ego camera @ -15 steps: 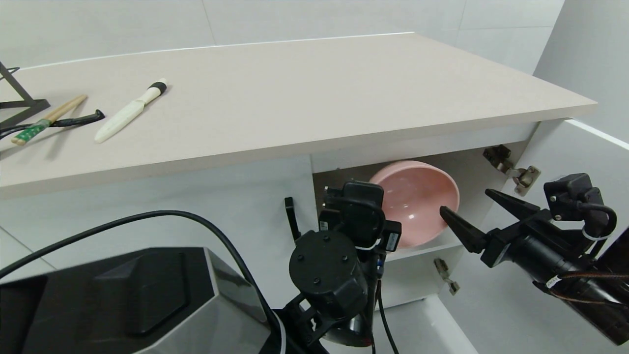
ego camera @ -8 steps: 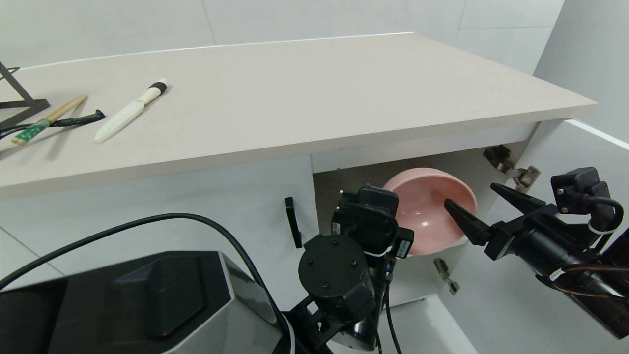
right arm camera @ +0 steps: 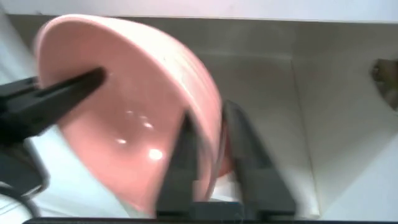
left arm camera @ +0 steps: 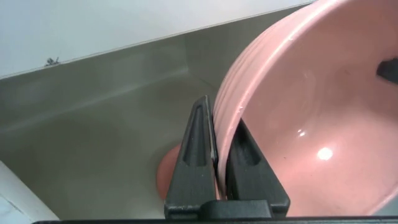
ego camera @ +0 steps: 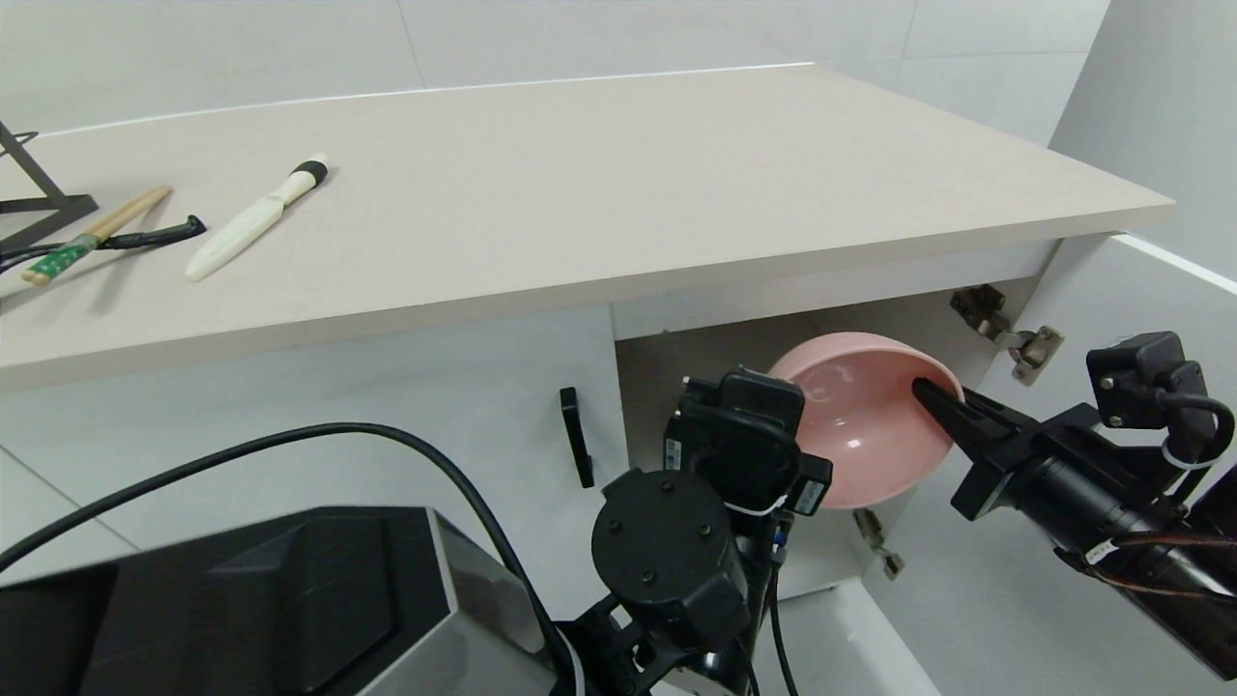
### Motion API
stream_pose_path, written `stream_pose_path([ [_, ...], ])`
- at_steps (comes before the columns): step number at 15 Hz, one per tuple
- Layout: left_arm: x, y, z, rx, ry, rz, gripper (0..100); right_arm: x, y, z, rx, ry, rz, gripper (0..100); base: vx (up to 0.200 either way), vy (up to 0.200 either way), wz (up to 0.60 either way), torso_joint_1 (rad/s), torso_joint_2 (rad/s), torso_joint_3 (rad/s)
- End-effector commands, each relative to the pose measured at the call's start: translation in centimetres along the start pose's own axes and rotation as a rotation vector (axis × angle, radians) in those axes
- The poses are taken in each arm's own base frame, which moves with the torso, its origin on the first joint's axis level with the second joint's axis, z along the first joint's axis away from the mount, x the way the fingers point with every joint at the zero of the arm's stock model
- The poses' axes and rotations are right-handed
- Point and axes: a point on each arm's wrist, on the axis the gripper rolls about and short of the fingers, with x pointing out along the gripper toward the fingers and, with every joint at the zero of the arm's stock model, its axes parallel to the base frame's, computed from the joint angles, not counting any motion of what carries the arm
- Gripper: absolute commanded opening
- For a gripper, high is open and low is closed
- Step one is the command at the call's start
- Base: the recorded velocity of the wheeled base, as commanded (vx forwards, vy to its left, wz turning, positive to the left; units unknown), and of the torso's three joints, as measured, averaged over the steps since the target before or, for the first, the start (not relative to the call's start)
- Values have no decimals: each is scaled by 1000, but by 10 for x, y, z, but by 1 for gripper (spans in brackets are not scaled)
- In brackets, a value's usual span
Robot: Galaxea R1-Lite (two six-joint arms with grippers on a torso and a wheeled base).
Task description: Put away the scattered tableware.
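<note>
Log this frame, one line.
left hand: shut on pink bowl rim | right hand: shut on opposite rim | pose: tilted, at cabinet opening

**Tally at the cabinet**

One pink bowl [ego camera: 860,425]. Two grippers: left gripper [left arm camera: 219,118] and right gripper [right arm camera: 208,121]. One countertop [ego camera: 580,193], bearing one cream knife [ego camera: 256,217] and one wooden stick [ego camera: 92,237] with a green end. One black door handle [ego camera: 577,437]. Two metal hinges — upper hinge [ego camera: 1005,329], lower hinge [ego camera: 877,543].
</note>
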Motion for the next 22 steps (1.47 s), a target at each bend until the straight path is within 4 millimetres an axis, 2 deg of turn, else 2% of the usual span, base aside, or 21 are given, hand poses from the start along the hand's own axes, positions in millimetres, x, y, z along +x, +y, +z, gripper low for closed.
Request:
stream_pose_path([
  [1,0,1,0,1,1,-1,0,-1,2,3,3,-14,17,0,0,0,0,0,0,0],
  [3,0,1,-1,7,3,-1,0,-1,2,3,3,-15,16,0,0,0,0,0,0,0],
  [4,0,1,1,4,-4,-14,100,-1,2,3,3,-15,16,0,0,0,0,0,0,0],
  [8,-10,8,21,-54,-38,-92,100,-1,1,3,3,-14,13,0,0,0,0,0,0,0],
  [11,-40,32,44,-170,-41,-273,100,-1,0,3,2,-14,10,0,0,0,0,0,0,0],
  [13,-50,42,51,-193,-42,-334,100,-1,0,3,2,-14,10,0,0,0,0,0,0,0],
  [15,-66,61,59,-211,-42,-465,100,-1,0,2,2,-11,9,0,0,0,0,0,0,0],
  [19,-78,81,52,-183,-10,-604,100,-1,0,1,2,-8,9,0,0,0,0,0,0,0],
  [22,-91,108,39,-149,41,-802,100,-1,0,2,2,-9,9,0,0,0,0,0,0,0],
])
